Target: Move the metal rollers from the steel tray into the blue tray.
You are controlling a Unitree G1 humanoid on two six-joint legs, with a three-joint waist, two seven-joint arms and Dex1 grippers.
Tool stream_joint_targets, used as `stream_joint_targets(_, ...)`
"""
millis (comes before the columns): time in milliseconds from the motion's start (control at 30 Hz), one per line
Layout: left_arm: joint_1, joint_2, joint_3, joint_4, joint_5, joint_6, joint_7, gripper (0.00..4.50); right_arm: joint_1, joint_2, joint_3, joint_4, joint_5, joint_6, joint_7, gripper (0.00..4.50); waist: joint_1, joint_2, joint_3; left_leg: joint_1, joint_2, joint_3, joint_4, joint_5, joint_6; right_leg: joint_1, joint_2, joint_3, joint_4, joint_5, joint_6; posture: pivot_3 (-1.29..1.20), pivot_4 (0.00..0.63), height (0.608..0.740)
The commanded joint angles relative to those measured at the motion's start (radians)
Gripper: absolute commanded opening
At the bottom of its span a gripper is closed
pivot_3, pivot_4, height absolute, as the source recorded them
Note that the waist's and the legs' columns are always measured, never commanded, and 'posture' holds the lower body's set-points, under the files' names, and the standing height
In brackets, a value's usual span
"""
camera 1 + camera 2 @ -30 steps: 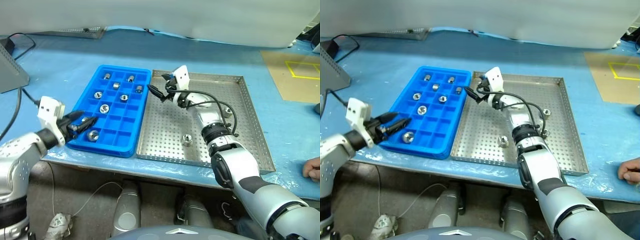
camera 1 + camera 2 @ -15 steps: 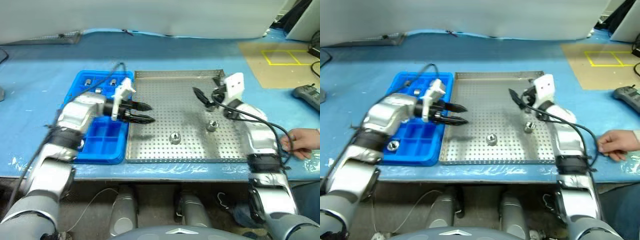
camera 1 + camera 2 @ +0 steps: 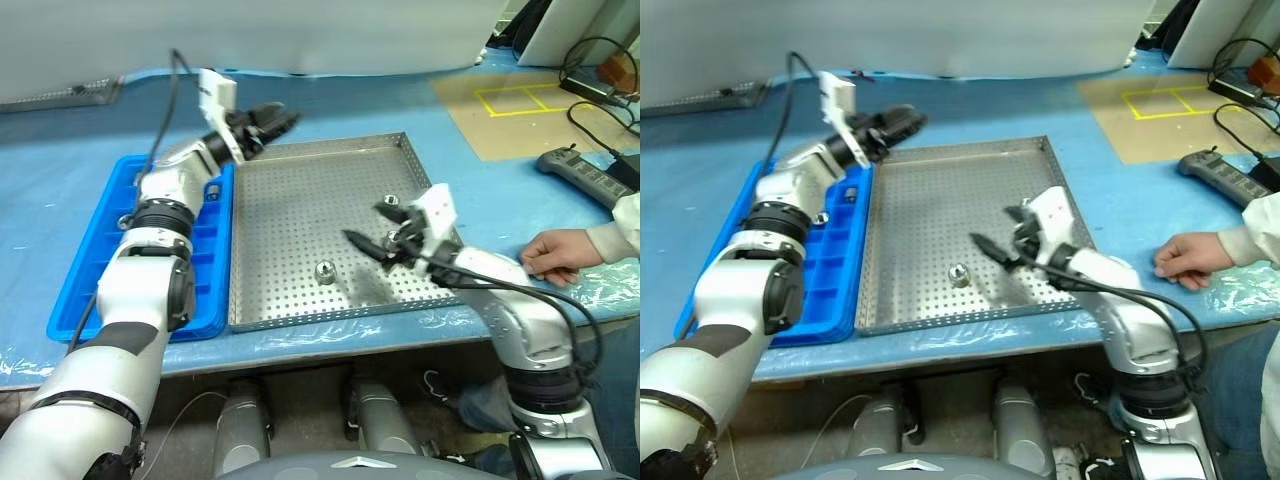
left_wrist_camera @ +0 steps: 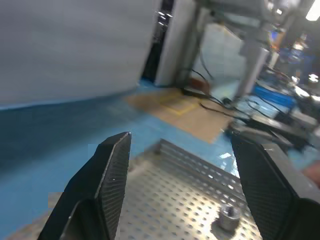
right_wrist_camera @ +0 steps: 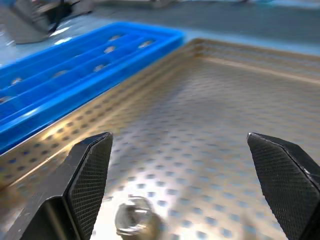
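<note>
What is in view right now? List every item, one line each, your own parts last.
steel tray: one, silver, perforated, on the table's middle.
blue tray: one, bright blue, touching the steel tray's left side.
metal rollers: at least two, shiny silver, on the steel tray floor; several more in the blue tray, partly hidden by the left arm.
table cover: one, blue, under both trays.
handheld controller: one, grey, on the table's right.
taped square: one, yellow, on the brown mat at the far right.
person's hand: one, resting on the table's right edge.
left tool: black, open, above the steel tray's far left corner.
right tool: black, open, over the steel tray's near right part.
</note>
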Motion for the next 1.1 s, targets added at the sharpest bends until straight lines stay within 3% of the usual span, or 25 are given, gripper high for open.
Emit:
stream_joint_targets(33, 0.072, 0.032, 0.028, -0.131, -0.002, 0.002, 0.020, 3.32, -0.031, -0.034, 0.141, 0.115, -0.067, 0.015, 0.067, 4.50, 0.022, -0.001, 0.000, 0.000, 0.001, 0.000, -0.001, 0.000, 0.000, 0.000, -0.001, 0.000, 0.000, 0.000, 0.000, -0.18, 0.150, 0.740)
stream_joint_targets(133, 0.167, 0.054, 0.044, -0.267, -0.017, 0.048, 0.056, 3.32, -0.048, -0.068, 0.218, 0.231, -0.125, -0.025, 0.122, 4.50, 0.063, -0.002, 0.001, -0.003, 0.000, 0.000, -0.001, -0.001, 0.002, 0.000, -0.003, -0.001, -0.001, 0.004, -0.007, -0.11, 0.150, 0.740)
stream_joint_targets(233, 0.240, 0.078, 0.074, -0.365, -0.016, 0.064, 0.124, 3.36, -0.069, -0.094, 0.242, 0.316, -0.177, -0.079, 0.150, 3.91, 0.079, -0.005, -0.001, -0.003, -0.001, 0.000, -0.001, -0.002, 0.003, -0.001, -0.005, -0.001, -0.001, 0.004, -0.007, -0.07, 0.150, 0.740)
stream_joint_targets(367, 0.295, 0.101, 0.106, -0.475, -0.032, 0.105, 0.176, 3.36, -0.096, -0.090, 0.205, 0.348, -0.169, -0.119, 0.195, 2.54, 0.097, -0.006, -0.001, 0.002, -0.001, 0.000, -0.001, -0.001, 0.001, 0.003, -0.006, -0.001, 0.002, 0.003, -0.006, -0.02, 0.150, 0.740)
stream_joint_targets(467, 0.326, 0.116, 0.125, -0.555, -0.059, 0.150, 0.191, 3.36, -0.133, -0.016, 0.100, 0.358, -0.080, -0.133, 0.203, 1.60, 0.102, -0.006, -0.001, 0.005, 0.000, 0.000, -0.003, 0.000, -0.001, 0.004, -0.006, -0.001, 0.002, -0.001, 0.001, 0.02, 0.150, 0.740)
stream_joint_targets(733, 0.400, 0.149, 0.189, -0.706, -0.142, 0.247, 0.238, 3.36, -0.286, 0.121, -0.070, 0.401, 0.108, -0.081, 0.248, 1.64, 0.114, -0.006, -0.001, 0.003, 0.000, 0.000, -0.005, 0.001, -0.002, -0.001, -0.005, -0.001, 0.003, 0.004, -0.007, 0.09, 0.150, 0.740)
stream_joint_targets(967, 0.496, 0.222, 0.293, -0.802, -0.186, 0.278, 0.302, 3.36, -0.401, 0.134, -0.042, 0.470, 0.059, -0.127, 0.266, 1.64, 0.120, -0.006, -0.001, -0.008, 0.000, 0.000, -0.008, 0.002, -0.004, -0.012, -0.005, -0.002, 0.003, 0.004, -0.008, 0.19, 0.150, 0.740)
stream_joint_targets(1100, 0.582, 0.245, 0.356, -0.848, -0.114, 0.214, 0.432, 3.36, -0.580, 0.249, -0.045, 0.743, -0.042, -0.274, 0.160, 1.64, 0.118, -0.006, -0.001, -0.007, 0.001, -0.001, -0.008, 0.004, -0.007, -0.014, -0.005, -0.003, 0.006, 0.004, -0.008, 0.30, 0.150, 0.740)
